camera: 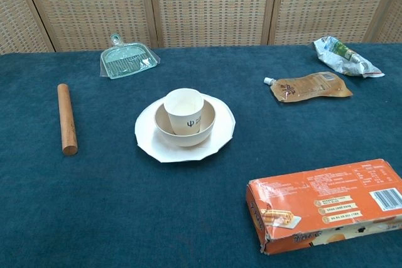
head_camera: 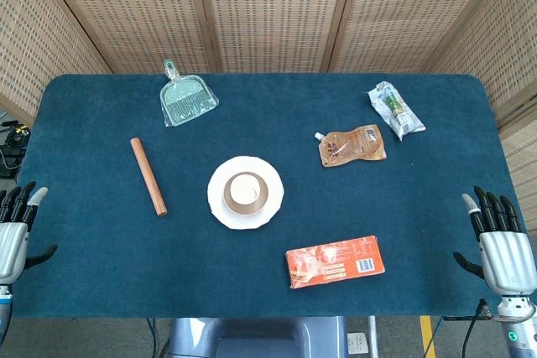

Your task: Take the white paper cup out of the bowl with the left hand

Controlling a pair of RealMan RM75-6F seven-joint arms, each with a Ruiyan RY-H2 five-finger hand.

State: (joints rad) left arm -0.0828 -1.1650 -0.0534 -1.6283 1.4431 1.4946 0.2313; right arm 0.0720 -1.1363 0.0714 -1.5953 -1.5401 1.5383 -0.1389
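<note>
A white paper cup [head_camera: 244, 191] [camera: 184, 110] stands upright inside a cream bowl [head_camera: 231, 204] [camera: 163, 128], which sits on a white plate [head_camera: 220, 210] [camera: 148, 140] near the table's middle. My left hand [head_camera: 14, 225] hovers above the table's left front edge, fingers spread, holding nothing, far from the cup. At the right front edge my right hand [head_camera: 502, 246] is likewise spread and empty. Neither hand shows in the chest view.
A wooden rod [head_camera: 148, 177] [camera: 66, 118] lies left of the plate. A clear dustpan [head_camera: 186, 98] [camera: 128, 59] sits at the back left. A brown pouch [head_camera: 352, 145] [camera: 309, 86], a crumpled packet [head_camera: 396, 109] [camera: 344, 55] and an orange box [head_camera: 335, 262] [camera: 326, 203] lie to the right.
</note>
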